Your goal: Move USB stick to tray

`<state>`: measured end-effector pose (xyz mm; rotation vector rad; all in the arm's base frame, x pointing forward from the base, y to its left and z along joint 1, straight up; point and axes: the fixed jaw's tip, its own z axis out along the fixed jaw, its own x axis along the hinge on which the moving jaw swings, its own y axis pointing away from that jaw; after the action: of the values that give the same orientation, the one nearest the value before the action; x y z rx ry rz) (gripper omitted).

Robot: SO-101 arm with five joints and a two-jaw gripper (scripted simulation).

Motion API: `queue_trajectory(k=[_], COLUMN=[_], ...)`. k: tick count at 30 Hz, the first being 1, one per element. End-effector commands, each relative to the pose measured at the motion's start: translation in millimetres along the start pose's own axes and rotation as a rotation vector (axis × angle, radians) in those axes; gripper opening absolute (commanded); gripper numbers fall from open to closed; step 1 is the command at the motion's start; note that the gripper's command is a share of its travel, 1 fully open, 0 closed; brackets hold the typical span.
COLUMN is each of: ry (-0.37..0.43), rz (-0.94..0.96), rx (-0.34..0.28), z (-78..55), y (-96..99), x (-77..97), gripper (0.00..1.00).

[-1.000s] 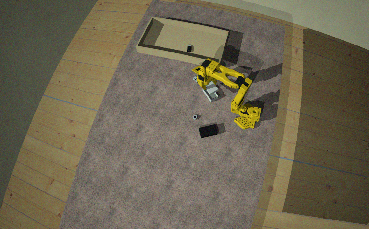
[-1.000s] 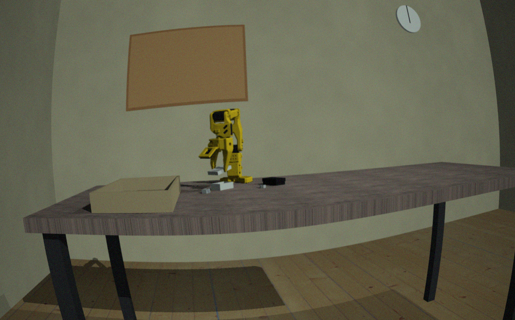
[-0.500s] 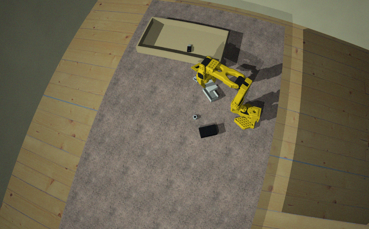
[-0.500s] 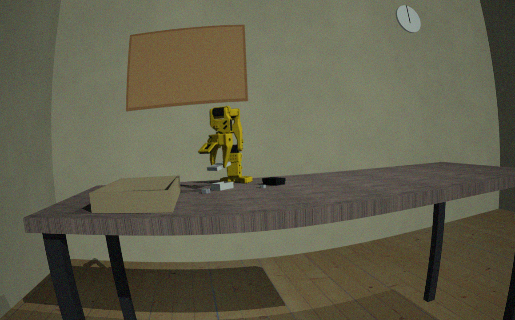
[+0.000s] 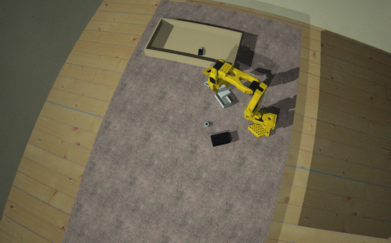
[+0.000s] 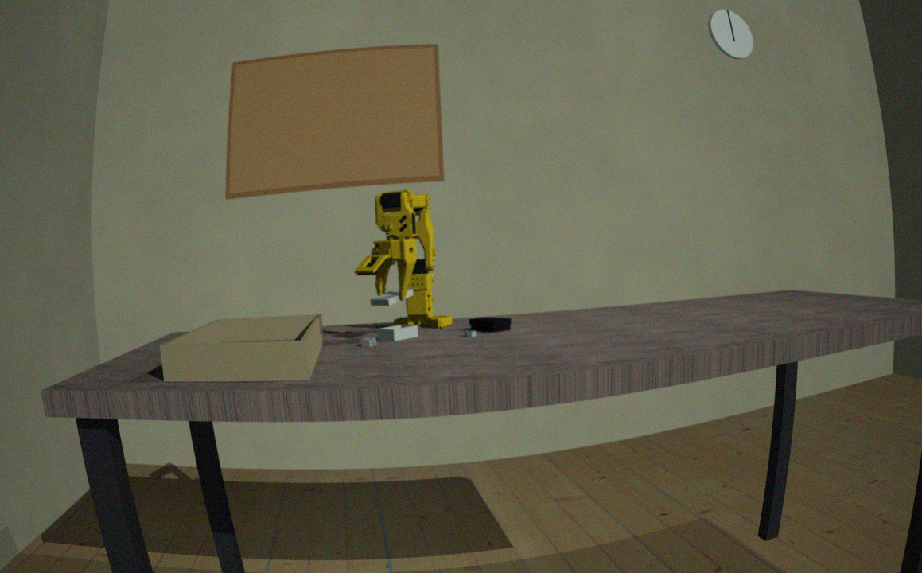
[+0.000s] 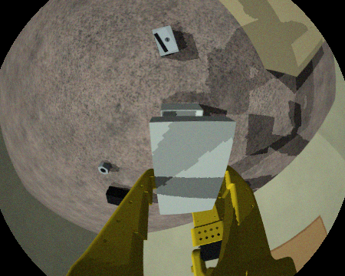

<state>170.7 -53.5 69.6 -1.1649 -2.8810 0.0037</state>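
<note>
Your yellow fingers (image 5: 215, 89) (image 6: 392, 294) grip the white rectangular lid (image 5: 224, 90) (image 6: 384, 300) (image 7: 189, 153) above the open white box base (image 5: 224, 105) (image 6: 398, 333) (image 7: 181, 106).

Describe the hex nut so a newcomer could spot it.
On the table, find the black box. Close by sits the small grey nut. Unlike the slotted sharpener, it has a round central hole.
</note>
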Motion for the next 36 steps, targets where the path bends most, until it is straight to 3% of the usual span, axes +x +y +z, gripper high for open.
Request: queue_trajectory(k=[1,36], ry=[-0.031,-0.031], rz=[0.003,0.003], rx=[-0.015,-0.015], z=[-6.8,-3.1], y=[2.9,2.0], x=[-2.5,-0.8], gripper=[0.22,0.22])
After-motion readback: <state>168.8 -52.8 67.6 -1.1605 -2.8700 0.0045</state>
